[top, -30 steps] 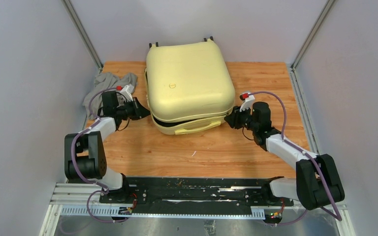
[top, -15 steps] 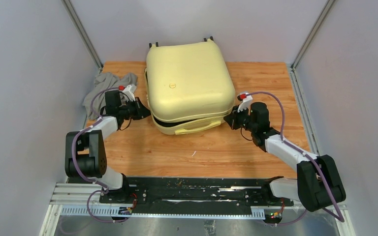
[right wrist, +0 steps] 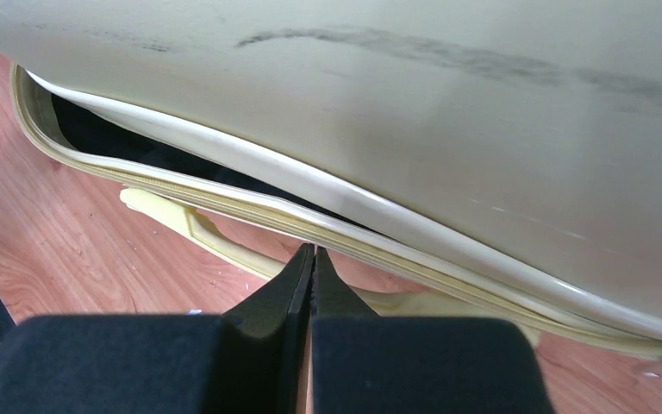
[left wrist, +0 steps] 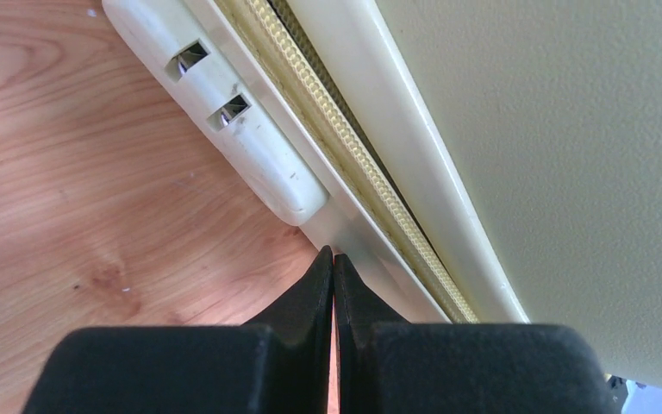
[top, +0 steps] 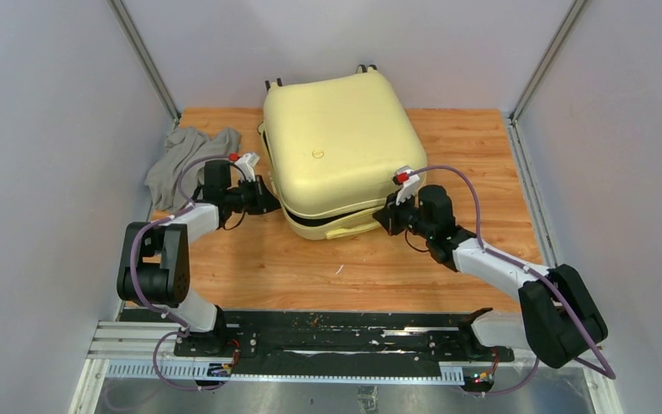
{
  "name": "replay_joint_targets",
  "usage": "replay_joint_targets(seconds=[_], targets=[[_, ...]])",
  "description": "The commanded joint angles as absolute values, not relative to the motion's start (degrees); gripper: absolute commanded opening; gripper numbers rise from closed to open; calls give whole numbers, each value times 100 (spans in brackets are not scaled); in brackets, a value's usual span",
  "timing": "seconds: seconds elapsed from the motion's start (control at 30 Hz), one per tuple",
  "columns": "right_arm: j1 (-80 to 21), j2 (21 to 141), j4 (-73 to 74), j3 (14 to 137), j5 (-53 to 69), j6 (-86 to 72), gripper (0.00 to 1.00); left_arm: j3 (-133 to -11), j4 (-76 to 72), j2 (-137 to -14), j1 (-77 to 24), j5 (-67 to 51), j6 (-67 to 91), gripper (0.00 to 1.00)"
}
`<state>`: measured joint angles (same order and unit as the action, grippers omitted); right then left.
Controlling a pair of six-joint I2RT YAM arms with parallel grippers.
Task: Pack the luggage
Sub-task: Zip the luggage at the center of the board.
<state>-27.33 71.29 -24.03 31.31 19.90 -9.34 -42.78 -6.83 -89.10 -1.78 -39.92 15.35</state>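
Note:
The pale-yellow luggage [top: 336, 147] lies flat at the middle back of the table, its lid slightly ajar along the front with black lining showing in the gap [right wrist: 112, 142]. Its yellow side handle [top: 345, 226] faces the near edge. My left gripper [top: 274, 205] is shut and empty, its tips touching the lower shell at the left side seam [left wrist: 336, 228]. My right gripper [top: 383, 220] is shut and empty, its tips against the zip edge [right wrist: 327, 228] at the front, by the handle.
A crumpled grey cloth [top: 188, 155] lies on the wooden table [top: 310, 267] at the back left, beside the left arm. Grey walls close in the table on the left, right and back. A black rail [top: 336, 332] runs along the near edge.
Both grippers have moved inward against the luggage. The luggage has shifted a little to the right and turned, and its front gap is still open.

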Motion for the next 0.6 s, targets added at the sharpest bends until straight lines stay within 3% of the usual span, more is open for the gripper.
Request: replay_joint_targets(seconds=[0.0, 0.13, 0.17, 0.2, 0.27, 0.43, 0.57], targets=[[-2980, 7254, -2478, 3307, 1746, -807, 0, -4438, -1027, -8938, -356, -4307, 1646, 4], [-2930, 6946, -1983, 3400, 1215, -680, 1, -4380, -1037, -8757, -340, -4280, 1615, 3], [-2869, 6788, -1777, 3415, 1058, -676, 10, -4375, -1029, -8716, -318, -4287, 1633, 3], [-2768, 6605, -1587, 3426, 919, -678, 26, -4365, -1028, -8669, -291, -4301, 1657, 3], [-2438, 6198, -1280, 3414, 875, -723, 39, -4359, -1033, -8633, -202, -4355, 1697, 3], [-1360, 5578, -717, 3367, 1210, -794, 66, -4327, -1028, -8589, -18, -4442, 1709, 3], [-992, 5689, -633, 3346, 1403, -720, 73, -4293, -1033, -8516, 174, -4474, 1722, 4]])
